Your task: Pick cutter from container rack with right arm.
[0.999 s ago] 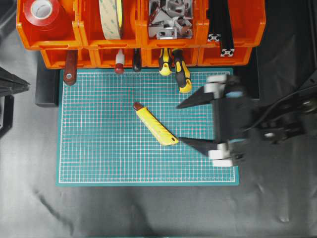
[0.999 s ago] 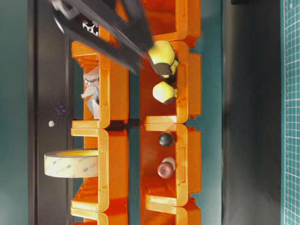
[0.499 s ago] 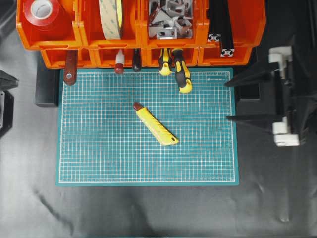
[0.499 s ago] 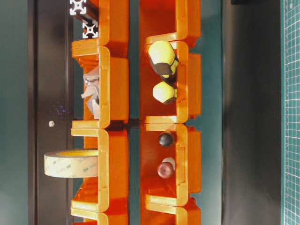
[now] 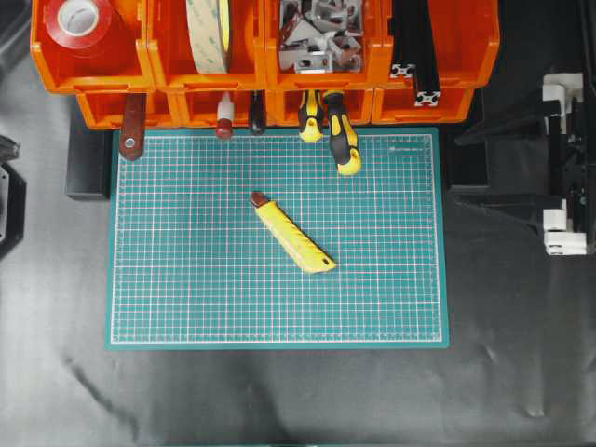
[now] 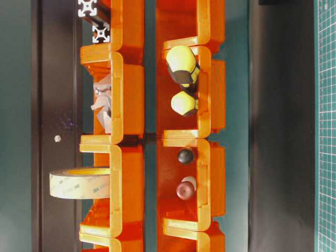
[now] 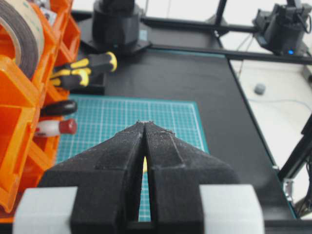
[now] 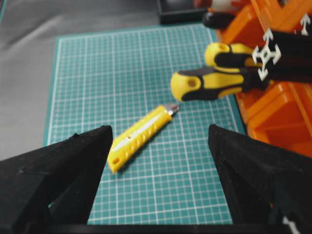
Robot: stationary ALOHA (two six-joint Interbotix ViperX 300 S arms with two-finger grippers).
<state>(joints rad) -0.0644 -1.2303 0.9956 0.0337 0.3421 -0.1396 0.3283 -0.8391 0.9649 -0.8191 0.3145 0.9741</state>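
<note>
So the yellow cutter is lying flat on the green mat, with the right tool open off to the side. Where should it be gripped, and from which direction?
Probably mid-body, from straight above. The cutter lies flat and diagonal on the mat, brown cap toward the rack, with bare mat all round. It is slim, so the right tool, now open beside the mat, would likely have to turn and close across the narrow width, not along the length.

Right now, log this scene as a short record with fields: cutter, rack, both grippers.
cutter: slim yellow snap-blade knife with dark end cap, lying diagonally on the green gridded cutting mat, held by nothing
rack: two-tier row of bright orange plastic bins along the mat's far edge
right gripper: open, empty, off the mat's right edge
left gripper: shut, empty
</note>
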